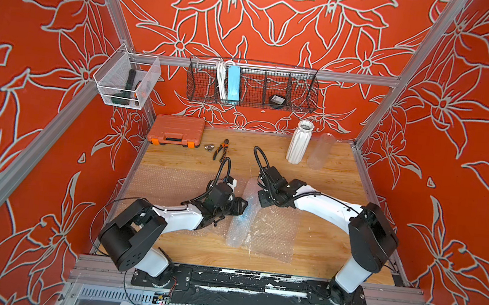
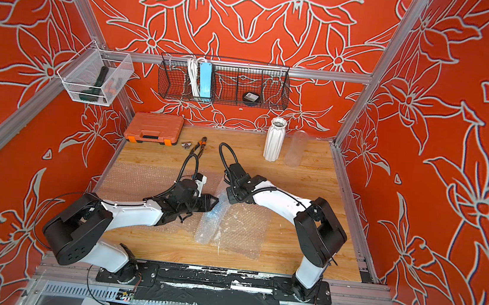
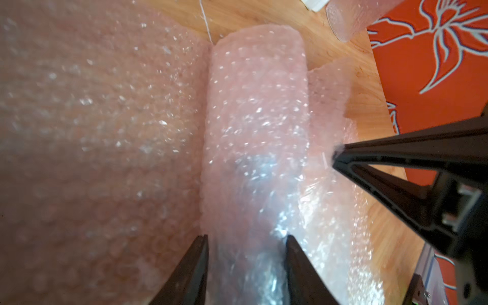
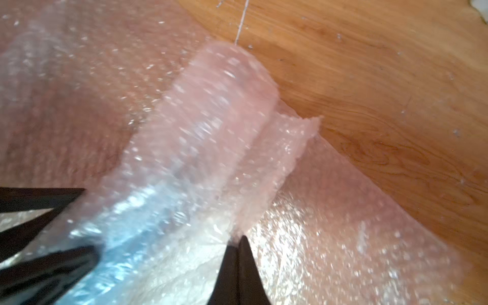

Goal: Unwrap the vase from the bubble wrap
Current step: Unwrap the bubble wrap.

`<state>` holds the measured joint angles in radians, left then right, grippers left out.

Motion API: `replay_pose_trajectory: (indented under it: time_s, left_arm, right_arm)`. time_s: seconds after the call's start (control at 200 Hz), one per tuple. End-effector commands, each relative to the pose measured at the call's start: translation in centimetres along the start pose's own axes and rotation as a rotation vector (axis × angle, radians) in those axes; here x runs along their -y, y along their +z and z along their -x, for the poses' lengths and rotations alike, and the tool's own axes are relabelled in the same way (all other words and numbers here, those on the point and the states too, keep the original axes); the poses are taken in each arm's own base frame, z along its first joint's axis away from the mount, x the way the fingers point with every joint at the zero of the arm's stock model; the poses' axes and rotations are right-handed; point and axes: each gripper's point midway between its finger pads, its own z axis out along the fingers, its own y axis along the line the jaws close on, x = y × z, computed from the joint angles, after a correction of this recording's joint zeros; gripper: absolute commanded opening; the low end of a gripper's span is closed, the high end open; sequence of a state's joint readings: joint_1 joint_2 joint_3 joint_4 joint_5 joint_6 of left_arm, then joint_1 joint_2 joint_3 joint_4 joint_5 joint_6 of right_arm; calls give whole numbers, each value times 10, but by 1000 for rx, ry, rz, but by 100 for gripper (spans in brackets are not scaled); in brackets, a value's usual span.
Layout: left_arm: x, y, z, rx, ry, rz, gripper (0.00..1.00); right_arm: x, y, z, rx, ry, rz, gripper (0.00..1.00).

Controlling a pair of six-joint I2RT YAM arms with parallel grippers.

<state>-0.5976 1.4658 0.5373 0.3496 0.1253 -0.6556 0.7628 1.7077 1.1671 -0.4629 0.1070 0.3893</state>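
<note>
The bubble wrap (image 1: 240, 221) lies in the middle of the table (image 1: 333, 181), rolled up like a tube. In both top views its long side runs from 12 o'clock to 6 o'clock, tipped a little toward 1 and 7. Something blue shows through it, and I think that is the vase (image 4: 137, 211). A flat sheet (image 1: 278, 234) of wrap spreads out from the roll toward 3 o'clock.

The left gripper (image 3: 247, 237) reaches in from 9 o'clock, so the roll is at its 3 o'clock. Its two fingers stand narrow, one on each side of the roll, and seem to squeeze it near the middle. The right gripper (image 4: 239, 245) reaches in from 3 o'clock, near the roll's 12 o'clock end. It is pinched tight and looks like it holds a loose edge of the wrap.

Both touch the roll. I think the roll has to turn sideways, toward 9 or 3 o'clock, not along its length.

I cannot read any words or brand names anywhere.
</note>
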Motion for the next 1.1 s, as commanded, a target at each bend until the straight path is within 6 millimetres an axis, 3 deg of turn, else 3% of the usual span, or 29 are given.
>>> replay_pose_trajectory:
  time_s: [0.0,0.145,0.25,0.33,0.505,0.611,0.836,1.096]
  left_arm:
    - [-56,-7,-53,-159,-23,204,44]
    - [-49,-6,-53,-164,-17,170,44]
    - [-34,-4,-52,-177,-14,94,45]
    - [-26,-3,-50,-180,-19,58,45]
    - [-6,-5,-46,-186,-4,-30,49]
    - [-1,-5,-46,-198,10,-55,52]
    - [13,-11,-45,-213,29,-113,60]
    - [19,-15,-47,-236,49,-143,62]
  right_arm:
    - [34,-11,11,63,61,-121,0]
    - [32,-11,12,67,62,-99,0]
    - [24,-11,15,71,58,-57,0]
    - [14,-13,16,71,50,0,8]
    - [-3,-22,18,73,52,109,35]
    - [-8,-27,15,63,53,145,42]
    - [-18,-41,10,68,45,224,46]
    - [-23,-52,9,88,58,271,49]
